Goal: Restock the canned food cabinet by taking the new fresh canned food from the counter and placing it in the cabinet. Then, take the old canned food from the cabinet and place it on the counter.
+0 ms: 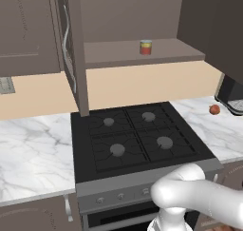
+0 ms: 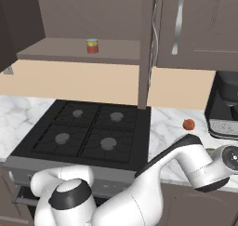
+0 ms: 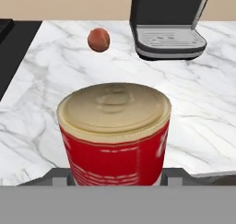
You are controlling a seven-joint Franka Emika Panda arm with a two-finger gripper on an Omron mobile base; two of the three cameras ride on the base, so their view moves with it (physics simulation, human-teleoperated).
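Note:
A red can with a pale top, the old canned food (image 3: 115, 140), looms large in the hand view, with my gripper (image 3: 115, 178) shut on it, one dark fingertip at each side of its base. It is over the front part of the marble counter (image 3: 41, 85), right of the stove; whether it rests on the marble I cannot tell. The new fresh canned food (image 1: 145, 47) (image 2: 92, 46), orange-red with a yellow band, stands upright on the shelf of the open cabinet (image 1: 118, 54) (image 2: 56, 49).
A round red fruit (image 3: 98, 39) (image 1: 214, 110) (image 2: 188, 124) lies on the counter beyond the can. A black coffee machine (image 3: 168, 20) (image 2: 225, 106) stands at the back right. The black stovetop (image 1: 137, 137) sits left of them. The cabinet door (image 1: 71, 44) hangs open.

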